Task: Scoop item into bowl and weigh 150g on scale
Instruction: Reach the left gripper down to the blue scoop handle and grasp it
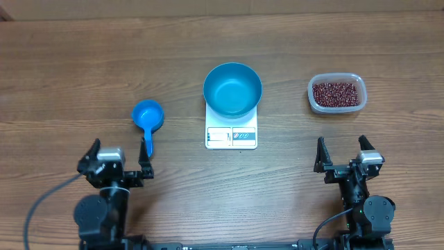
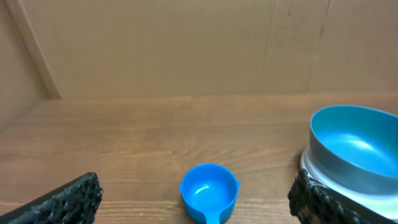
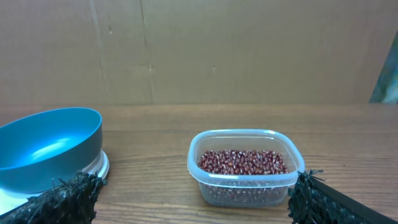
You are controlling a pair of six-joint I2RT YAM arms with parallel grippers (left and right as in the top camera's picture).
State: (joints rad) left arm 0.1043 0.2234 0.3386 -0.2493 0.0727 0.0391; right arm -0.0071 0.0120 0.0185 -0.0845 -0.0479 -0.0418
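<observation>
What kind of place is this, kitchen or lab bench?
Probably a robot test bench, not a kitchen: wood-grain table, plain brown board wall behind, staged props (bowl on scale, scoop, tub of beans).

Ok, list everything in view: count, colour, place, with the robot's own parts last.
bowl: one, bright blue, empty, on the scale
scale: one, white, mid-table, under the bowl
scoop: one, blue, left of the scale
tub: one, clear plastic, right of the scale
beans: many, dark red-brown, inside the tub
table: one, brown wood
left gripper: one, black, open, near the scoop's handle
right gripper: one, black, open, nearer than the tub
</observation>
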